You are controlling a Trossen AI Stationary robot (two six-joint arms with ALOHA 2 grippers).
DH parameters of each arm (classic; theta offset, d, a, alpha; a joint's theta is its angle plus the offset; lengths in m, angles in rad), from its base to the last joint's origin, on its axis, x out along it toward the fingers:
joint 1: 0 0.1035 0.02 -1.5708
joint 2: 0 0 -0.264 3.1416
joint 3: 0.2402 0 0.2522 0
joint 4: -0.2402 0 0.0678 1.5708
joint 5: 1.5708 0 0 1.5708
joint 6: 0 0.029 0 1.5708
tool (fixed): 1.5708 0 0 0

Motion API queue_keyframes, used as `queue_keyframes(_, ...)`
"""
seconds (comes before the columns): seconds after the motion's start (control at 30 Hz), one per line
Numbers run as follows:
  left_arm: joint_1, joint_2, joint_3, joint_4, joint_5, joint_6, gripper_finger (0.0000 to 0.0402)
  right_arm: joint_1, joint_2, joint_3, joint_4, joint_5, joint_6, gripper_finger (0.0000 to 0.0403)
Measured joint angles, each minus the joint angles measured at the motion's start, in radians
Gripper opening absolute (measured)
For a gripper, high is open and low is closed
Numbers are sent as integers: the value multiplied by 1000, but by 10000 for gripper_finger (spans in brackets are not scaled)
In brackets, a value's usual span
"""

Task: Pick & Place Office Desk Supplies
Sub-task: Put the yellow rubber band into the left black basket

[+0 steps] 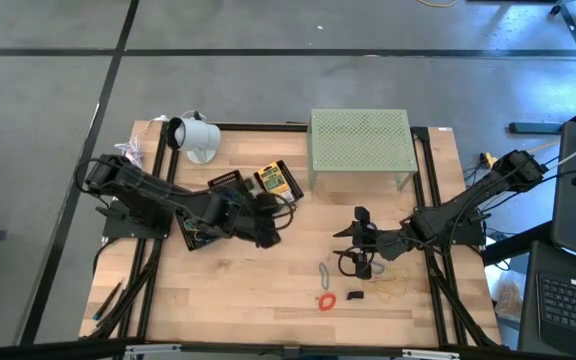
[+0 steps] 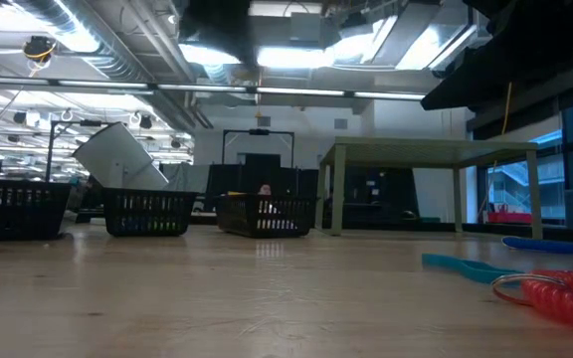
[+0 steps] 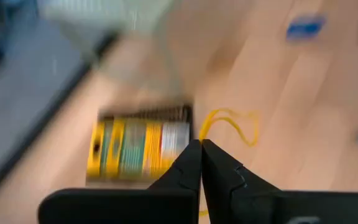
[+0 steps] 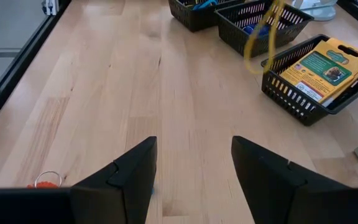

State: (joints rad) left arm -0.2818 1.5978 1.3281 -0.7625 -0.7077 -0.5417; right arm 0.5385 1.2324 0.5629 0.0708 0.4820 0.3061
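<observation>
The yellow rubber band (image 4: pixel 261 34) hangs from the clenched left gripper (image 3: pixel 201 152), above the baskets (image 4: pixel 291 93) near the middle of the table (image 1: pixel 238 290). I think it could catch on a rim or fall beside the baskets, because it swings loose. I count one held band, three baskets, apparently two yellow packets (image 4: pixel 319 68) and one red band (image 1: pixel 325 300) near the front edge. The right gripper (image 4: pixel 194 168) hovers released and empty toward the front right.

Three black mesh baskets (image 4: pixel 303 87), one yellow packet (image 4: pixel 322 68), one pale green stand (image 1: pixel 360 145), one white lamp (image 1: pixel 196 135).
</observation>
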Motion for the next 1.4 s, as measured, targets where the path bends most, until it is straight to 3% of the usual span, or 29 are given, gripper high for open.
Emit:
queue_keyframes(0.23, 39, -16, 0, -425, 212, -319, 1, 0, 0, 0, 4, 0, 0, 210)
queue_keyframes(0.5, 32, -69, 1, -811, 320, -588, 1, -12, 0, 0, 4, 0, -3, 210)
queue_keyframes(0.93, 26, -241, -10, -807, 344, -649, 2, -25, 0, 0, -4, 0, -4, 210)
queue_keyframes(1.27, 28, -318, -10, -809, 538, -651, 1, -25, 0, 0, -5, 0, -7, 210)
queue_keyframes(1.4, 29, -320, -11, -808, 570, -651, 3, -25, 0, 0, -5, 0, -7, 210)
